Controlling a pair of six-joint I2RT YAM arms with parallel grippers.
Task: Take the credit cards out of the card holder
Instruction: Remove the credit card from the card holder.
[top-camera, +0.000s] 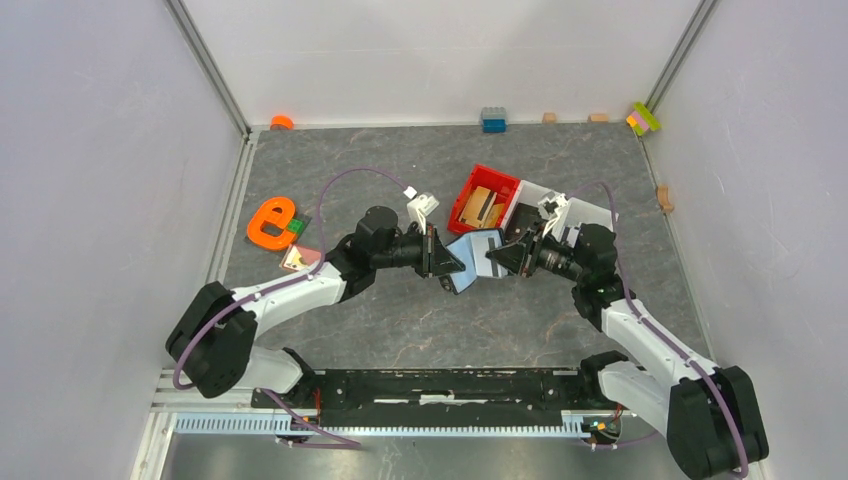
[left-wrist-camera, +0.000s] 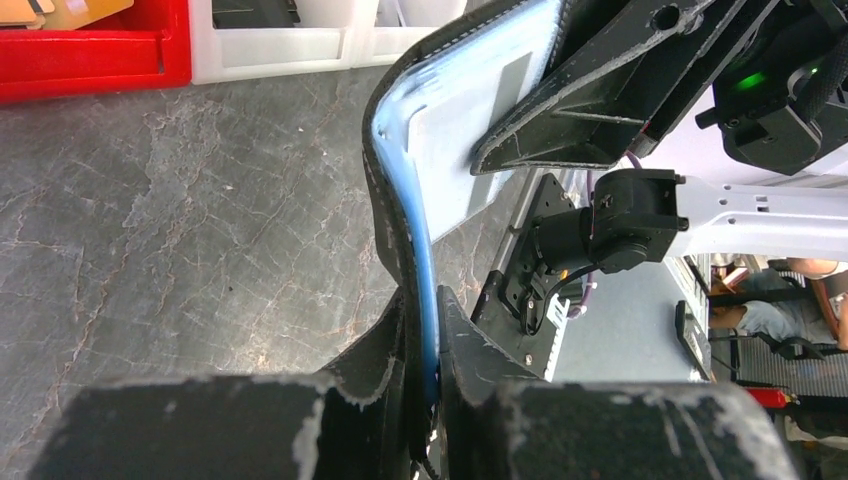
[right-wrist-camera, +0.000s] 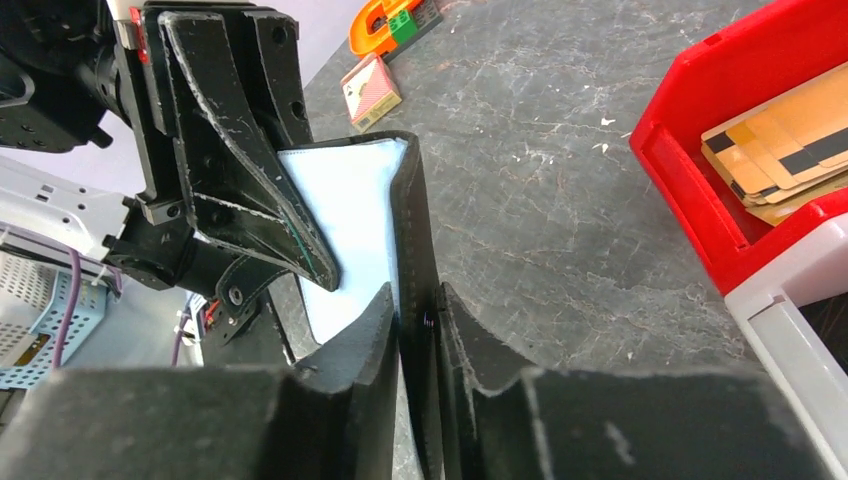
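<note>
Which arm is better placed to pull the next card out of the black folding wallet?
Probably right: the right tool grips the black folding wallet beside a greyish card; the left tool clamps the other flap, steadying it.

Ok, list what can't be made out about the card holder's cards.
Cards inside the card holder: left wrist view, a finger of the right end effector covers the pocket; top view, too small.
White bin contents: right wrist view, cut off by the edge; top view, the right arm covers it.
</note>
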